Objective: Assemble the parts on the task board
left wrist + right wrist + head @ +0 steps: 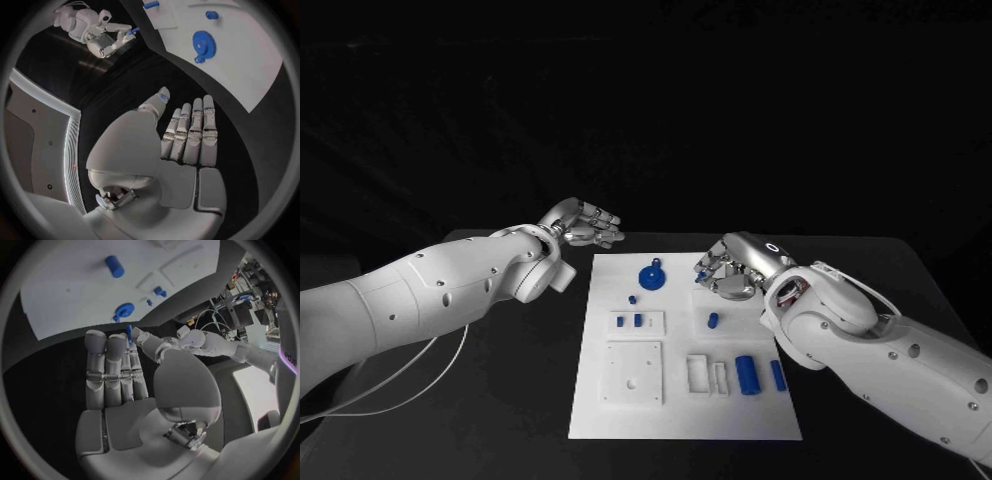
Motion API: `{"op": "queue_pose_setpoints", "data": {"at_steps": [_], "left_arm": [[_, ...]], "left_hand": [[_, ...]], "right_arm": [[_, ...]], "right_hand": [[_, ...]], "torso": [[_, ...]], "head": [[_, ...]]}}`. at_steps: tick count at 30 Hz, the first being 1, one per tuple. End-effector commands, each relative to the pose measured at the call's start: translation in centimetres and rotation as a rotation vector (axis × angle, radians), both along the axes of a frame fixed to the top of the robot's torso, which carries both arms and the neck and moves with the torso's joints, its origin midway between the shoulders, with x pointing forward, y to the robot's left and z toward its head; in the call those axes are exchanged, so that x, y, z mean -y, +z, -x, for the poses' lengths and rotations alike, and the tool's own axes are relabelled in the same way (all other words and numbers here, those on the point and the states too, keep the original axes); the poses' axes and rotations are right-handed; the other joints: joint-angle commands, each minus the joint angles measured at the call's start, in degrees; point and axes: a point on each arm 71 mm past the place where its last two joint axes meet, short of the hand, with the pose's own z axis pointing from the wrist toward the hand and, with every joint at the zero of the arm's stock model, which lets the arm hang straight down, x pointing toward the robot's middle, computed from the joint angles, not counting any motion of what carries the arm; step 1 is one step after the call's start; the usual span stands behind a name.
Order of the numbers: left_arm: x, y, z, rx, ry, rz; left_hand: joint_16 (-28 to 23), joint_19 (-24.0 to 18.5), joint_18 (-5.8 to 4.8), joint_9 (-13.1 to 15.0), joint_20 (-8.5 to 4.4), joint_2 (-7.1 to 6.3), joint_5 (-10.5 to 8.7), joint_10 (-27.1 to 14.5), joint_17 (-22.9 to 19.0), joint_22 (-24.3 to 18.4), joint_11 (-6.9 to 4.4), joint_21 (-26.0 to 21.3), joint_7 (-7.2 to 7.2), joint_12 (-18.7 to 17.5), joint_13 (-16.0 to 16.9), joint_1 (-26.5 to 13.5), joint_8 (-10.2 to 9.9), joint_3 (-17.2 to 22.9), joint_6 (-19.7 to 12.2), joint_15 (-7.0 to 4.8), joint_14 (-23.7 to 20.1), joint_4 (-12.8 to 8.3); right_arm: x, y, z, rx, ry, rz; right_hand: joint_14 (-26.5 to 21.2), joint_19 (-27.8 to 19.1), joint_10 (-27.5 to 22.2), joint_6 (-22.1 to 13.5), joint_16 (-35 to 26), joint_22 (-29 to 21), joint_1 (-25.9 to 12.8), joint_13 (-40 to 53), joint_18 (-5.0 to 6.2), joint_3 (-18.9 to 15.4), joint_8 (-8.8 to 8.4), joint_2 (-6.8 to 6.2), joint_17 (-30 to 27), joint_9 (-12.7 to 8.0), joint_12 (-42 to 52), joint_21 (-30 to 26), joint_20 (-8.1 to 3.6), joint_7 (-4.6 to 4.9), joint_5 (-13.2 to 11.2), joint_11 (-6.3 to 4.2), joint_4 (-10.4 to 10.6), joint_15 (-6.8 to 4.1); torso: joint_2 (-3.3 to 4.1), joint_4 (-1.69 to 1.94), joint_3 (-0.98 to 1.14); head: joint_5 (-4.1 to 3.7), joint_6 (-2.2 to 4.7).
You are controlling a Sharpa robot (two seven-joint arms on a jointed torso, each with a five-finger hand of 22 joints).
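The right hand (730, 272) is hovering over the upper right edge of the task board (625, 275), pinching a small blue part (129, 331) between thumb and fingertip while its other fingers are lying straight and together; the left wrist view is showing the same blue piece (133, 31) at that hand's tips. The left hand (584, 225) is hanging off the board's upper left corner, over the black table (516, 330), fingers extended side by side and holding nothing. The main risk, as a judgement, is that the pinched part is slipping or twisting in so light a grip, so that it would meet its seat tilted and jam or drop (the hand is leaving its own target in plain view of the head camera). A blue gear (652, 274) is lying just left of the right hand, in the board's upper middle; a careless descent could knock it. Two blue cylinders (747, 375) are resting lower down, near the board's lower right, well apart from both hands.
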Motion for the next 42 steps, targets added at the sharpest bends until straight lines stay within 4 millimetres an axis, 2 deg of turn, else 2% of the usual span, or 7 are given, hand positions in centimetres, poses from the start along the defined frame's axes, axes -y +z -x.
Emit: {"op": "queue_pose_setpoints", "data": {"at_steps": [1, 4, 11, 15, 25, 31, 42], "left_arm": [[0.6, 0.0, -0.1, 0.0, -0.014, 0.015], [1.1, -0.2, -0.3, 0.0, -0.016, 0.017], [1.9, -0.5, -0.8, 0.002, -0.01, 0.02], [2.1, -0.6, -0.9, 0.001, -0.008, 0.022], [2.3, -0.6, -0.9, 0.0, -0.008, 0.027], [2.6, -0.7, -0.9, -0.003, -0.014, 0.03], [2.4, -0.7, -0.8, -0.011, -0.016, 0.03]], "left_hand": [[-0.18, 0.31, -0.22, -0.05, -0.14, 0.17, -0.37, -0.23, -0.06, -0.05, 0.04, 0.25, 0.04, 0.12, -0.09, 0.32, -0.15, 0.15, -0.3, -0.09, -0.24, -0.34], [-0.18, 0.32, -0.22, -0.06, -0.14, 0.3, -0.35, -0.24, -0.05, -0.12, 0.04, 0.25, 0.05, 0.12, -0.09, 0.29, -0.15, 0.18, -0.37, -0.1, -0.22, -0.39], [-0.18, 0.32, -0.22, -0.06, -0.14, 0.49, -0.35, -0.23, -0.05, -0.24, 0.03, 0.26, 0.05, 0.12, -0.09, 0.17, -0.16, 0.19, -0.41, -0.1, -0.22, -0.51], [-0.18, 0.32, -0.23, -0.06, -0.14, 0.48, -0.35, -0.26, -0.05, -0.28, 0.04, 0.26, 0.06, 0.12, -0.09, 0.15, -0.16, 0.17, -0.44, -0.1, -0.22, -0.55], [-0.18, 0.32, -0.22, -0.06, -0.14, 0.6, -0.35, -0.29, -0.05, -0.42, 0.06, 0.27, 0.08, 0.12, -0.09, 0.12, -0.15, 0.15, -0.46, -0.09, -0.26, -0.63], [-0.18, 0.32, -0.22, -0.06, -0.14, 0.6, -0.35, -0.29, -0.05, -0.42, 0.06, 0.27, 0.08, 0.12, -0.09, 0.12, -0.15, 0.15, -0.46, -0.09, -0.26, -0.63], [-0.19, 0.3, -0.23, -0.07, -0.11, 0.71, -0.36, -0.36, -0.06, -0.64, 0.07, 0.26, 0.09, 0.12, -0.09, 0.01, -0.16, 0.03, -0.63, -0.06, -0.32, -0.68]], "right_arm": [[-1.5, -0.4, 1.0, -0.006, 0.054, -0.037], [-3.0, -1.4, 2.0, -0.009, 0.099, -0.02], [-5.8, -3.7, 4.1, -0.014, 0.181, 0.028], [-6.7, -4.8, 4.9, -0.025, 0.214, 0.052], [-7.9, -7.1, 6.3, -0.047, 0.253, 0.103], [-8.1, -8.1, 6.7, -0.048, 0.252, 0.127], [-8.1, -9.3, 6.9, -0.068, 0.251, 0.172]], "right_hand": [[0.33, 2.49, 0.37, 0.41, -0.21, -0.08, 0.18, 0.03, 0.7, -0.36, 0.19, 0.41, 0.05, 0.1, -0.02, -0.22, -0.37, 0.12, 0.09, 0.05, -0.11, 0.06], [0.33, 2.5, 0.38, 0.42, -0.22, -0.08, 0.17, 0.03, 0.69, -0.41, 0.2, 0.42, 0.05, 0.11, -0.01, -0.2, -0.35, 0.12, 0.09, 0.05, -0.13, 0.06], [0.35, 2.49, 0.36, 0.42, -0.26, -0.09, 0.21, 0.03, 0.67, -0.37, 0.19, 0.49, 0.06, 0.1, -0.01, -0.21, -0.34, 0.13, -0.17, 0.06, -0.32, 0.08], [0.35, 2.5, 0.36, 0.45, -0.29, -0.13, 0.2, 0.03, 0.69, -0.38, 0.19, 0.49, 0.05, 0.09, -0.02, -0.32, -0.34, 0.13, -0.15, 0.06, -0.39, 0.08], [0.36, 2.49, 0.34, 0.46, -0.32, -0.17, 0.21, 0.02, 0.71, -0.45, 0.19, 0.55, 0.04, 0.08, -0.02, -0.43, -0.35, 0.13, -0.16, 0.07, -0.51, 0.07], [0.37, 2.5, 0.34, 0.47, -0.34, -0.2, 0.2, 0.02, 0.71, -0.46, 0.19, 0.6, 0.04, 0.07, -0.02, -0.46, -0.34, 0.13, -0.25, 0.07, -0.61, 0.08], [0.38, 2.51, 0.34, 0.5, -0.35, -0.16, 0.15, 0.01, 0.67, -0.42, 0.18, 0.62, 0.04, 0.07, -0.03, -0.28, -0.34, 0.13, -0.33, 0.07, -0.78, 0.08]], "torso": [[-0.6, 0.02, -0.38], [-1.02, 0.13, -0.64], [-1.48, 0.39, -1.06], [-1.43, 0.53, -0.92], [-1.4, 0.42, -0.88], [-1.42, 0.44, -0.91], [-1.47, 0.46, -1.03]], "head": [[1.51, -0.09], [2.73, -0.51], [4.32, -1.72], [5.23, -2.19], [6.36, -3.02], [6.79, -3.53], [6.89, -4.15]]}}
